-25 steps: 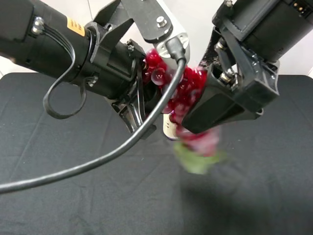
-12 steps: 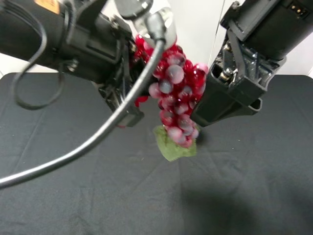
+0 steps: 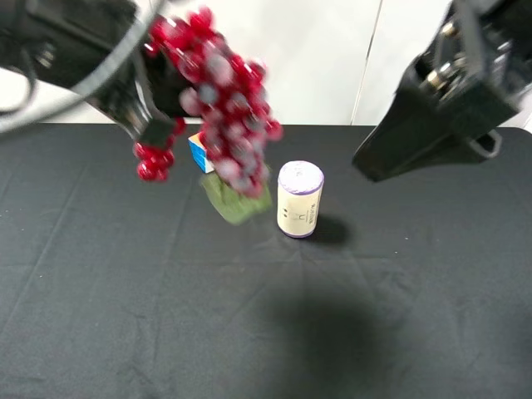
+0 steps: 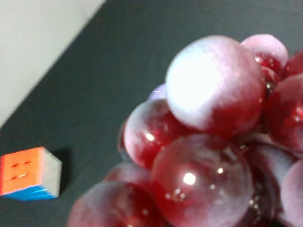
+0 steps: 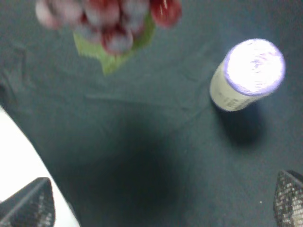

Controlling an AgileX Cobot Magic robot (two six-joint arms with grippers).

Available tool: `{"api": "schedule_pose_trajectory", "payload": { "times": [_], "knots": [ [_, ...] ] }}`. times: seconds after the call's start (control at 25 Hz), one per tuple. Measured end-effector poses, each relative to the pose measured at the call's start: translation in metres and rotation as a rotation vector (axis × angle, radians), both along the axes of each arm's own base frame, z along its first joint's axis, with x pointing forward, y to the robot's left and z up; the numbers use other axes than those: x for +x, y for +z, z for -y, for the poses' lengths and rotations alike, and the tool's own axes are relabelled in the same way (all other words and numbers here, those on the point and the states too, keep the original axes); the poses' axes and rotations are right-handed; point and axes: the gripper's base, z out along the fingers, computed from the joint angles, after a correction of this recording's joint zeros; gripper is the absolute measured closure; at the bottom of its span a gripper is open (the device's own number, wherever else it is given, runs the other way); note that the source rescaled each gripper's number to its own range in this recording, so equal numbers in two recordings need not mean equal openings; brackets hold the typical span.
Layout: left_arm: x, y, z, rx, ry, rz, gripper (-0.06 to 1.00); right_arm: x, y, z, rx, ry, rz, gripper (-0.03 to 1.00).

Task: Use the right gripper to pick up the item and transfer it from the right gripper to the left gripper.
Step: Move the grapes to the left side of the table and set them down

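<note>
Grape bunch blurred, partly behind left end effector

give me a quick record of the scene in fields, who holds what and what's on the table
item: grapes, lifted clear of the table, green leaf hanging lowest
held by: left gripper, shut on the grapes
right gripper: open, empty, apart from the grapes
cream cylinder: upright on the table, purple top
puzzle cube: on the table, partly hidden behind the grapes in the high view
handover: looks done, judging by the grip
</note>
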Motion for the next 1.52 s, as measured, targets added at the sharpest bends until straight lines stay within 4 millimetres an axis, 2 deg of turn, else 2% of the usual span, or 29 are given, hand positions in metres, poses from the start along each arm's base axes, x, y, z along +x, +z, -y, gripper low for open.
{"api": "schedule_pose_trajectory", "payload": {
  "times": [0.12,0.24,0.48,0.6,0.76,1.04,1.4,1.52],
  "knots": [
    [0.002,0.008,-0.013,-0.02,0.048,0.019,0.93,-0.015,0.003,0.016,0.037,-0.051,0.01,-0.03],
    [0.002,0.013,-0.021,-0.031,0.076,0.035,0.93,-0.038,-0.012,0.039,0.042,-0.078,-0.008,-0.03],
    [0.002,0.013,-0.024,-0.03,0.083,0.03,0.94,-0.084,-0.072,0.088,0.007,-0.116,-0.021,-0.03],
    [0.002,0.013,-0.024,-0.029,0.082,0.027,0.94,-0.102,-0.097,0.109,0.082,-0.168,0.029,-0.03],
    [0.002,0.013,-0.024,-0.028,0.082,0.025,0.94,-0.121,-0.116,0.128,0.229,-0.218,0.113,-0.03],
    [0.002,0.013,-0.024,-0.029,0.083,0.025,0.94,-0.139,-0.119,0.15,0.384,-0.246,0.254,-0.03],
    [0.0,0.011,-0.024,-0.013,0.073,0.002,0.94,-0.14,-0.119,0.15,0.393,-0.249,0.254,-0.03],
    [-0.001,0.01,-0.024,-0.006,0.069,-0.009,0.94,-0.141,-0.119,0.152,0.404,-0.304,0.276,-0.03]
  ]
}}
